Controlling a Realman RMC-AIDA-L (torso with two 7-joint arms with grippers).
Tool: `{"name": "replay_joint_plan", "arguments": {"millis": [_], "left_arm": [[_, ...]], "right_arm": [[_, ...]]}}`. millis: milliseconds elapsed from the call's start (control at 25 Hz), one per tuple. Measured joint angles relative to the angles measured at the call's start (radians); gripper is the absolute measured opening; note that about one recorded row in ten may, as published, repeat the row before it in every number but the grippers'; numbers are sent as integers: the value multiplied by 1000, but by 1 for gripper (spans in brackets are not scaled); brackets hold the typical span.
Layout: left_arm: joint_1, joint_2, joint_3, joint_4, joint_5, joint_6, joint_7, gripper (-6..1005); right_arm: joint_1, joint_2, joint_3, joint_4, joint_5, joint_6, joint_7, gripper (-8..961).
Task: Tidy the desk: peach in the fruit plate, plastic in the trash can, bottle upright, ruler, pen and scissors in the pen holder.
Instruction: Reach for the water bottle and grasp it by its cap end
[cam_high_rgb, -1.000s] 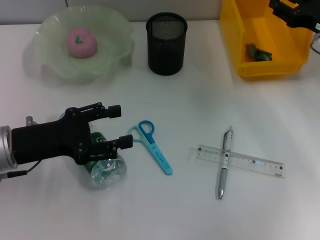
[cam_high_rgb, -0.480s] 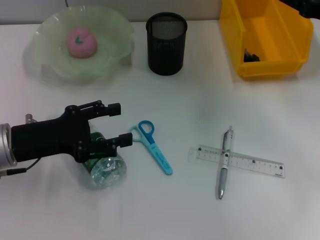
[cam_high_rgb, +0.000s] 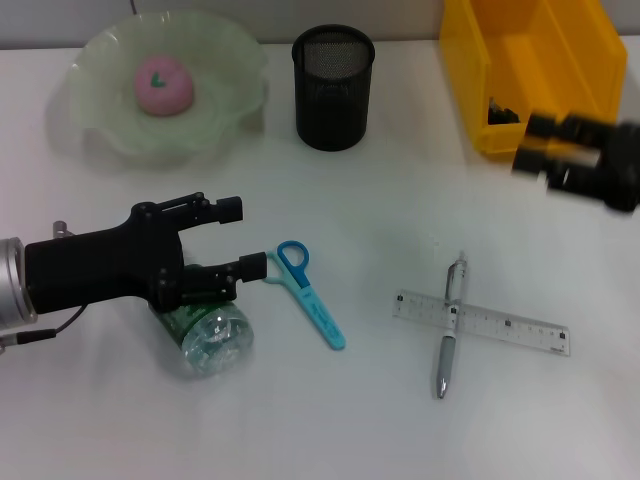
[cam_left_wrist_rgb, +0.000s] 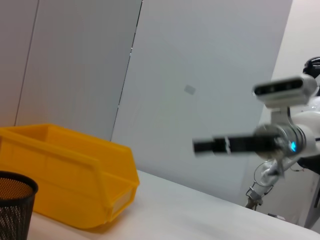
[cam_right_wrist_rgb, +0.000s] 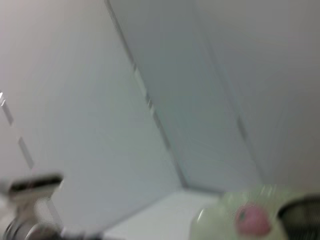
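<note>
The clear bottle (cam_high_rgb: 208, 338) lies on its side at the front left. My left gripper (cam_high_rgb: 243, 238) hovers open over the bottle's green end. Just right of it lie the blue scissors (cam_high_rgb: 310, 296). The silver pen (cam_high_rgb: 450, 325) crosses the clear ruler (cam_high_rgb: 482, 322) at the front right. The pink peach (cam_high_rgb: 163, 84) sits in the green fruit plate (cam_high_rgb: 100, 135). The black mesh pen holder (cam_high_rgb: 333, 88) stands at the back centre. Dark plastic (cam_high_rgb: 500, 112) lies inside the yellow trash can (cam_high_rgb: 580, 125). My right gripper (cam_high_rgb: 565, 160) hangs blurred in front of that can.
In the left wrist view the yellow trash can (cam_left_wrist_rgb: 65, 175) and the pen holder (cam_left_wrist_rgb: 15, 202) show, with the right gripper (cam_left_wrist_rgb: 220, 146) farther off. The right wrist view catches the peach (cam_right_wrist_rgb: 252, 220) in its plate (cam_right_wrist_rgb: 215, 222). Bare white table lies between the objects.
My right arm has swung from above the trash can's back right to the can's front. The plastic stays in the can. My left gripper has shifted slightly over the bottle.
</note>
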Motion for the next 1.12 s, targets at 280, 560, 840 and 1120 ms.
{"name": "replay_joint_plan", "arguments": {"millis": [280,560,840,1120], "left_arm": [[-8,-1,-31,2,0,-7,-90,813],[-28,-6,-78,72,2,-54,-447,812],[-31,6,-66,273,84,-110,-969,812],[-101,80,-70,365,303,-144,-1366,813]], "right_arm": [[-43,33,2,-14,-99,-34,-82,702],[-50,43,-19,-27,-165,-55,-162,797],[-57,43,-16,-26,-198,-50,-233,818],[-61,33,-14,-29,-199,-49,-260,817]]}}
